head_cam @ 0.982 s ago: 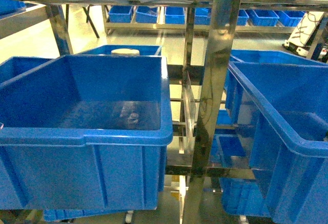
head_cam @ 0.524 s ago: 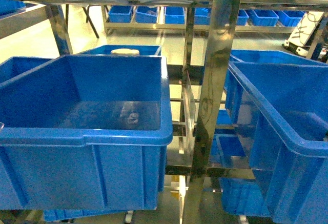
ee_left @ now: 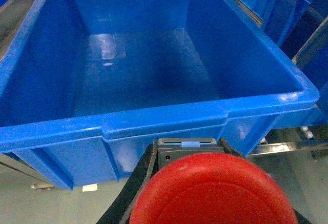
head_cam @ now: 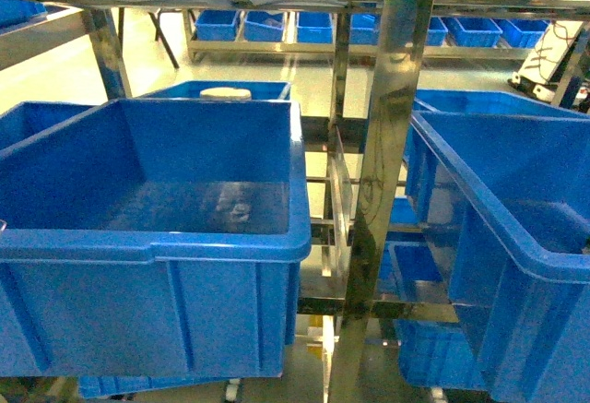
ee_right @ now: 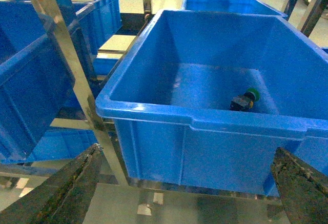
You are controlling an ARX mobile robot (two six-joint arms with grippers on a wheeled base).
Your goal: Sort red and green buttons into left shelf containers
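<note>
Two pincers sit low before the steel shelf (head_cam: 392, 136). The left pincer (ee_left: 205, 183) is clamped on a red button (ee_left: 212, 193), just outside the near rim of the left blue bin (ee_left: 154, 124). The right pincer (ee_right: 189, 193) gapes wide, holding nothing, fingertips (ee_right: 72, 188) in view, before the right blue bin (ee_right: 205, 121) holding a green button (ee_right: 245, 100). Neither arm shows in the head view. Pale floor (head_cam: 277, 71) lies beyond.

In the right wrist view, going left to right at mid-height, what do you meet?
Left blue bin → steel shelf post → big blue bin → green-capped button lying on that bin's floor, toward its right side.
</note>
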